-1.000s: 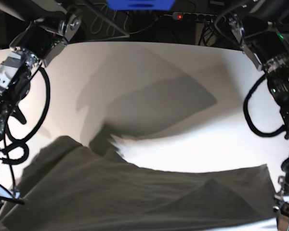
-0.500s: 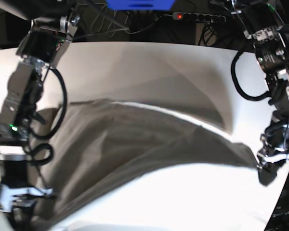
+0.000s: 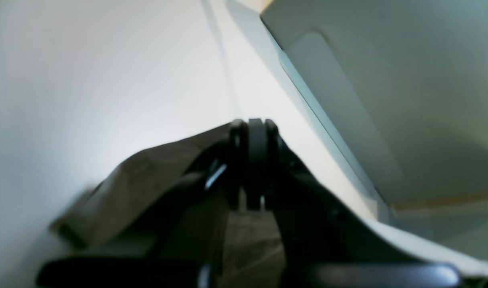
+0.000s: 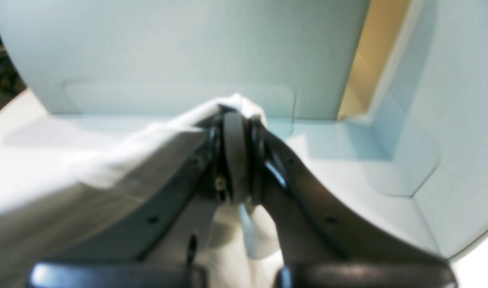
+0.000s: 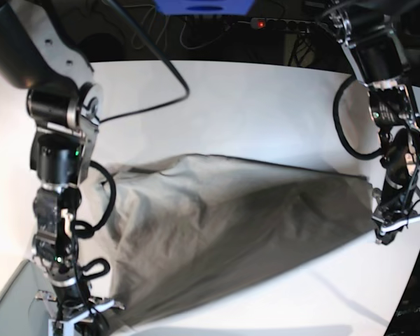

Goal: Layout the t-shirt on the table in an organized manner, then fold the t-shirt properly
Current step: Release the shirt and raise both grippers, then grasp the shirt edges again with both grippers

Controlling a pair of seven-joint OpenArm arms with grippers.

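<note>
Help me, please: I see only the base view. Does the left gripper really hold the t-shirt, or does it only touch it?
Observer: The left wrist view shows the left gripper shut on the edge of the t-shirt.
Operator: And the right gripper?
Observer: The right wrist view shows the right gripper shut too, with cloth bunched over its tip.
Operator: What lies ahead of it?
Observer: A pale grey box stands beyond its tip.

The base view looks down on the table [image 5: 231, 105]; both wrist views sit close behind their jaws.
</note>
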